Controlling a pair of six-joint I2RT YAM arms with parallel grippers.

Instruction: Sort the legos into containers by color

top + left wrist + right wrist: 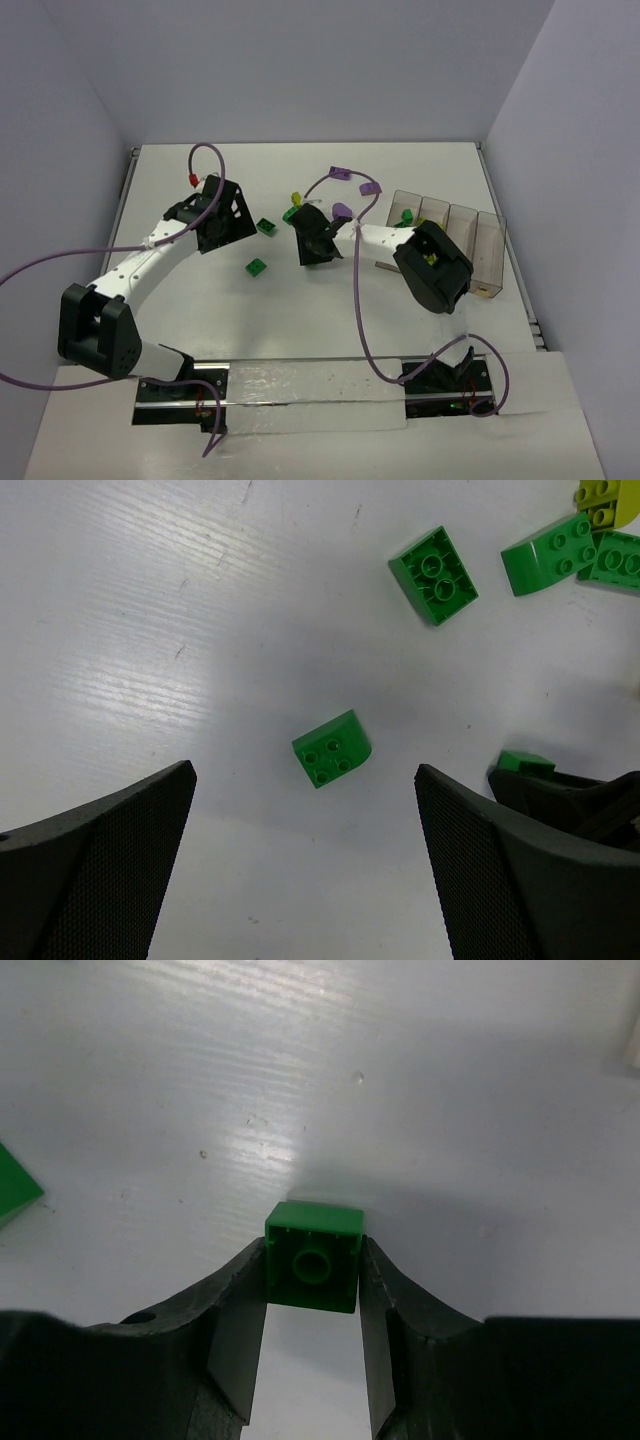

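My right gripper (pixel 312 1260) is shut on a dark green lego (pixel 312 1268) at table level, its hollow underside facing the camera. From above, that gripper (pixel 313 244) sits mid-table, left of the containers (pixel 478 243), and hides the held brick. My left gripper (pixel 303 802) is open above the table, with a loose green lego (pixel 332 748) just ahead of its fingers; overhead it (pixel 222 214) is at the left. More green legos (pixel 433 562) and a yellow-green one (pixel 604 500) lie beyond. Purple legos (pixel 340 172) lie farther back.
Two green bricks (pixel 257 266) lie between the arms. The row of smoky bins stands at the right by the table edge, with green bricks (pixel 405 217) in the leftmost one. The right arm's elbow (pixel 435 268) overhangs the bins. Purple cables loop over the table.
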